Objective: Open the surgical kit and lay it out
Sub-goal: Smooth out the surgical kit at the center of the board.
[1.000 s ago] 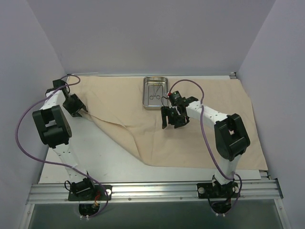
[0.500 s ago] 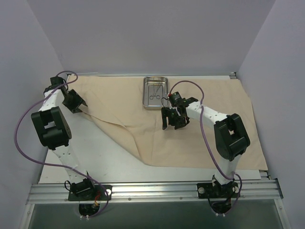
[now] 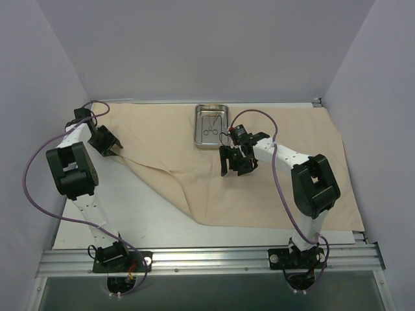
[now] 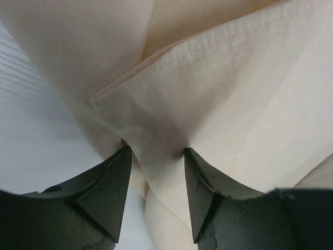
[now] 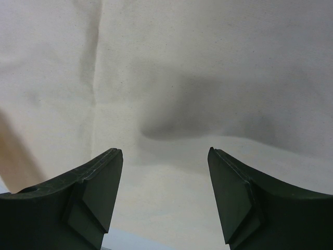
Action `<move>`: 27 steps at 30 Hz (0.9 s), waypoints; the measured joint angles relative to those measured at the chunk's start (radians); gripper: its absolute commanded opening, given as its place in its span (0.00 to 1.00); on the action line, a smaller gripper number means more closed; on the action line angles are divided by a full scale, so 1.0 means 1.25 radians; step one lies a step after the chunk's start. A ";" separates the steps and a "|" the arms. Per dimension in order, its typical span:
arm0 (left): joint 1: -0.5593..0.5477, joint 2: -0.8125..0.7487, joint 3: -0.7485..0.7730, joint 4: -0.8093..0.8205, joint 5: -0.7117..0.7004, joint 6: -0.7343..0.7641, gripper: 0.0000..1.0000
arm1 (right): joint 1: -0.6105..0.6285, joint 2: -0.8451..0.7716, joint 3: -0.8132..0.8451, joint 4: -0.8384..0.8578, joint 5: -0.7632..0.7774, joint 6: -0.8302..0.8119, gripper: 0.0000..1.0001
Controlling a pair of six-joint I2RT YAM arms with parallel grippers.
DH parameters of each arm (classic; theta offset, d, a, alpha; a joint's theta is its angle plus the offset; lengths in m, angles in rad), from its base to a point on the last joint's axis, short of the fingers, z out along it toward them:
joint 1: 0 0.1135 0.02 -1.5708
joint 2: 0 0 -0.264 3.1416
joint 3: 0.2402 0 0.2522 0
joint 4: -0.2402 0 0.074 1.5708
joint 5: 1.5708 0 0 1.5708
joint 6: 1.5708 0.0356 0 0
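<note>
Looking down from above, you saw the beige cloth wrap point(image 3: 162, 133) spread over most of the white table point(image 3: 130, 214), from the far left corner across to the right side. Its near-left edge ran on a slant, with bare table showing at near left. The shiny steel tray point(image 3: 209, 146) sat on the cloth at the far middle, and one thin scissor-like instrument point(image 3: 209, 125) lay inside it. Your left gripper point(image 3: 106, 140) was at the far left of the table, over the cloth's left edge and well apart from the tray. In the left wrist view a hemmed fold of the cloth ran between its dark fingertips point(image 4: 120, 164). The jaws stood partway closed, and both tips pressed against the fabric, which puckered and darkened where they met it, but that claw had not yet pinched the cloth. Your right gripper point(image 3: 235, 165) hung over the middle of the cloth, just to the near right of the tray and not touching it. In the right wrist view its two fingers point(image 5: 101, 177) stood wide apart with nothing between them. Only smooth cloth with one soft crease and a shadow showed below. I could not tell whether those fingers touched the cloth.
</note>
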 measured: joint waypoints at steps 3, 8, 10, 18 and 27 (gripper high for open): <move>-0.002 0.005 -0.001 0.007 -0.005 0.000 0.51 | -0.002 0.000 0.000 0.000 0.000 0.000 0.68; -0.010 0.006 -0.001 0.024 -0.023 0.000 0.46 | -0.005 0.000 0.000 0.000 0.000 -0.001 0.68; -0.013 0.006 0.000 0.028 -0.028 0.000 0.42 | -0.005 0.000 0.000 0.000 0.000 -0.001 0.68; -0.019 0.016 0.005 0.034 -0.040 0.001 0.02 | -0.009 0.000 0.000 -0.001 -0.001 -0.003 0.68; -0.023 0.009 0.041 -0.014 -0.062 0.031 0.08 | -0.009 0.000 0.000 -0.001 -0.005 -0.010 0.68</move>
